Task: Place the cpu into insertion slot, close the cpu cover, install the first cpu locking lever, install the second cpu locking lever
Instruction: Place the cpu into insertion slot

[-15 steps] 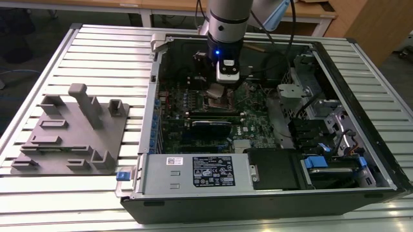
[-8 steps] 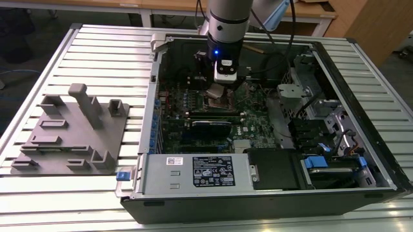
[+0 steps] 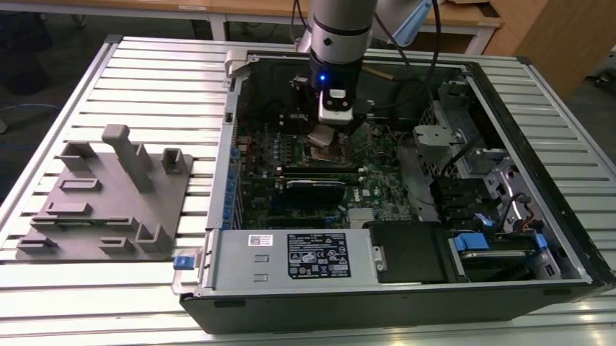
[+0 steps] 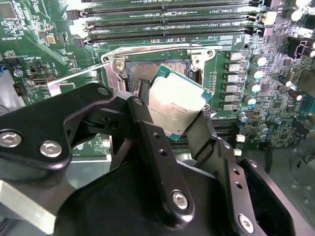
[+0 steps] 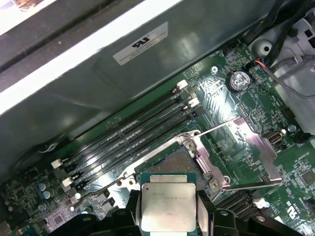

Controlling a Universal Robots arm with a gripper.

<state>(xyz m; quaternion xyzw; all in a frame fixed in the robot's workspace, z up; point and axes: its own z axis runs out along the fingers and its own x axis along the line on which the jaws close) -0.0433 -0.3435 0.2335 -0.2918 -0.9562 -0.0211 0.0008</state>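
Observation:
My gripper (image 4: 173, 102) is shut on the cpu (image 4: 177, 103), a flat square chip with a silvery top and green rim, held tilted by two opposite edges. It hangs just above the insertion slot (image 4: 146, 70), whose brownish pin field shows past the chip. In the first wrist view the cpu (image 5: 168, 206) sits between the black fingers (image 5: 132, 214), with the insertion slot (image 5: 170, 162) beyond it. The cpu cover (image 5: 260, 147) lies swung open beside the socket. A thin wire lever (image 4: 157, 49) runs along the socket's edge. In the exterior view the gripper (image 3: 322, 134) is over the green motherboard (image 3: 318, 173).
The open computer case (image 3: 539, 158) surrounds the board, its power supply (image 3: 288, 256) at the near side. Long black memory slots (image 4: 167, 19) lie close beside the socket. A coin battery (image 5: 238, 79) sits past the cover. A grey fixture plate (image 3: 106, 194) rests at the exterior view's left.

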